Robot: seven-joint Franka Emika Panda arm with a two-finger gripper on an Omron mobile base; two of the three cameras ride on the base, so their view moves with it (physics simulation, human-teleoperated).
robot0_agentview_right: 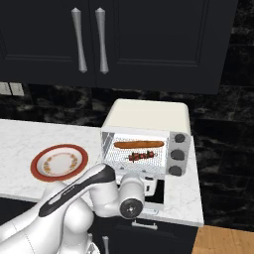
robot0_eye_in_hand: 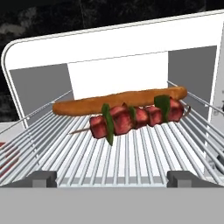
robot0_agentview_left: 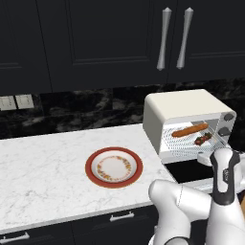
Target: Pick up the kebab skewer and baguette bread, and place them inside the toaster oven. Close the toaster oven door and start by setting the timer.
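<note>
Left base view, toaster oven (robot0_agentview_left: 189, 122) sitting at the surface's (robot0_agentview_left: 43, 162) right end, baguette bread (robot0_agentview_left: 190, 130) and kebab skewer (robot0_agentview_left: 203, 139) lying on its rack, right base view, toaster oven door (robot0_agentview_right: 151, 194) hanging open, hand view, hand (robot0_eye_in_hand: 112, 178) hovering spread and empty before the skewer.

place: rendered home kitchen | dark panelled wall cabinets (robot0_agentview_left: 95, 38) with long silver bar handles (robot0_agentview_left: 164, 38) | white marble countertop (robot0_agentview_left: 43, 167) | black veined stone backsplash (robot0_agentview_left: 86, 112) | pale wall sockets (robot0_agentview_left: 15, 102) | cream-white boxy toaster oven (robot0_agentview_right: 149, 116) | red-rimmed round plate (robot0_agentview_left: 114, 167)
</note>
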